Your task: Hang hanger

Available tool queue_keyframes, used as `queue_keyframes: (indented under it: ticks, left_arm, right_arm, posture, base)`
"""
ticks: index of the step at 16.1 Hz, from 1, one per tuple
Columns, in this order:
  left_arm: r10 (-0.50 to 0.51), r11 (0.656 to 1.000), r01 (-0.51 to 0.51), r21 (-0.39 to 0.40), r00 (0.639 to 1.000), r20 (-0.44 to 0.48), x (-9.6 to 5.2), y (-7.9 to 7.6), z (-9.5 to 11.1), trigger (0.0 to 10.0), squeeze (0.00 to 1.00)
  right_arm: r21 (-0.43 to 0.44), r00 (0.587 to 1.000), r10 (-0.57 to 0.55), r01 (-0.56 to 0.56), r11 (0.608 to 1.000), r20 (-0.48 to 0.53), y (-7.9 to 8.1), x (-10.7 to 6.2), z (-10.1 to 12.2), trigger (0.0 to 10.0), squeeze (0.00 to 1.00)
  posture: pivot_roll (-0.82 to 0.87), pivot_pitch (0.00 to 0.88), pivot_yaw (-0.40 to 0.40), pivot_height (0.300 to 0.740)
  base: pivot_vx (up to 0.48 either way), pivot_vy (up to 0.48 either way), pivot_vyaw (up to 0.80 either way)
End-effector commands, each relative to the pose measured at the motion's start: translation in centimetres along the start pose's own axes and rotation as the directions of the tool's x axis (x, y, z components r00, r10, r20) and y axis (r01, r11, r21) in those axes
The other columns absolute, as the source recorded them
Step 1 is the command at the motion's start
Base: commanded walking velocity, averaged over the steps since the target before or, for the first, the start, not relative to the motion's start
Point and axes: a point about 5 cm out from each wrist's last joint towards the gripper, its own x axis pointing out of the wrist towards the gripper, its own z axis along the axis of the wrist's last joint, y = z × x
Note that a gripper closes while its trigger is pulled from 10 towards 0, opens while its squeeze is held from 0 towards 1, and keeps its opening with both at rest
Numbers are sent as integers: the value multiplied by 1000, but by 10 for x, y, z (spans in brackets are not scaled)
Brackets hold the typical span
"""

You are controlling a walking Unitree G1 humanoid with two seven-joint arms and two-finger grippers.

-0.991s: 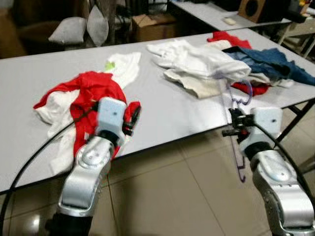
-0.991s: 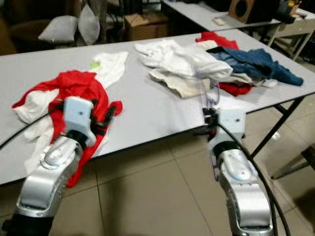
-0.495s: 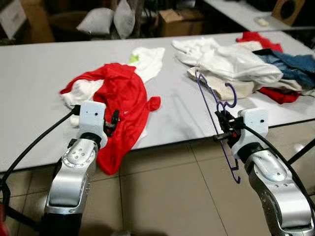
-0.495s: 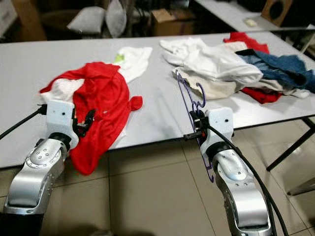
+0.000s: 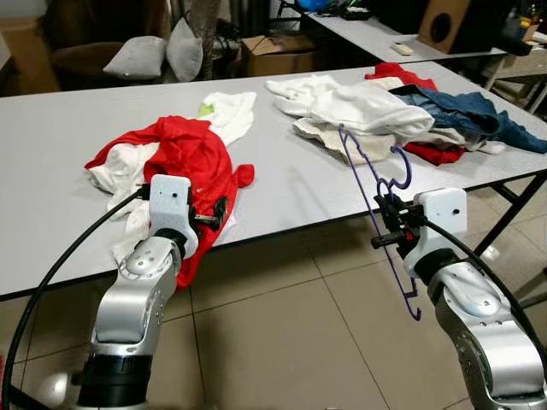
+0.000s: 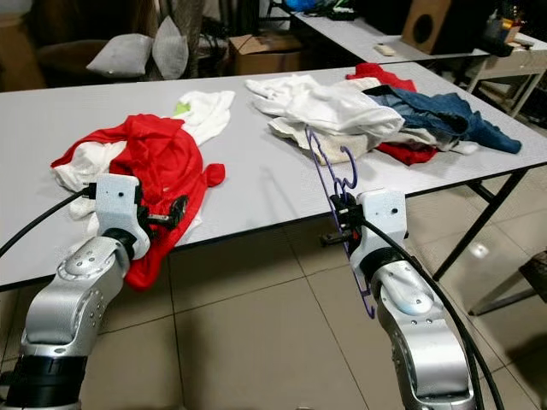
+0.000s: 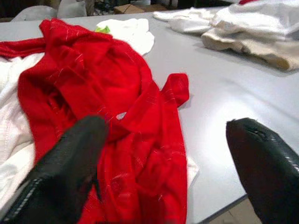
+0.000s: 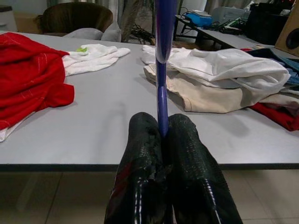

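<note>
Right gripper (image 5: 386, 227), lower right of frame, just off the tabletop's (image 5: 291, 184) near edge: fingers (image 8: 187, 163) pressed together, clamped on the thin purple hanger (image 5: 373, 192). Hanger stands tilted, hook end up over the tabletop edge, lower end hanging toward the tiled floor (image 5: 282, 342). Left gripper (image 5: 215, 213), lower left, at the near edge: fingers (image 7: 70, 154) spread apart, holding nothing, just over the red garment (image 5: 192, 158) draped off the edge. White clothes (image 5: 350, 102) and denim (image 5: 466, 111) piled upper right.
</note>
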Motion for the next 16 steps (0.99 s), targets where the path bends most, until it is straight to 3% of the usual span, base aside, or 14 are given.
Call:
queue_keyframes:
  ticks: [1,5,9,10,12,16]
  left_arm:
    - [-2,999,2,34,1000,-22,3,-2,-1,10000,0]
    - [27,997,-23,68,999,-44,5,1,-3,10000,0]
    - [-18,998,23,52,995,-96,4,-4,-11,9647,0]
    - [-19,998,24,52,995,-98,5,-4,-12,4980,0]
    - [-19,998,25,51,994,-105,6,-4,-12,0,0]
    - [60,996,-50,71,986,-158,11,7,-20,0,0]
  right_arm:
    - [0,1000,-9,9,1000,0,-3,0,0,10000,0]
    - [-4,1000,2,-2,1000,-2,-2,1,0,10000,0]
    - [-8,1000,12,-12,1000,-6,0,2,0,10000,0]
    - [-9,1000,12,-13,1000,-6,0,2,0,10000,0]
    - [-10,1000,13,-13,1000,-7,0,3,-1,10000,0]
    - [-12,1000,14,-14,1000,-9,1,2,-1,10000,0]
  posture:
    - [6,0,-20,740]
    - [10,0,-27,740]
    - [10,0,-27,740]
    - [10,0,-26,740]
    - [9,0,-23,740]
    - [7,0,-17,740]
  base:
    - [0,0,0]
    - [0,0,0]
    - [0,0,0]
    - [0,0,0]
    - [0,0,0]
    - [0,0,0]
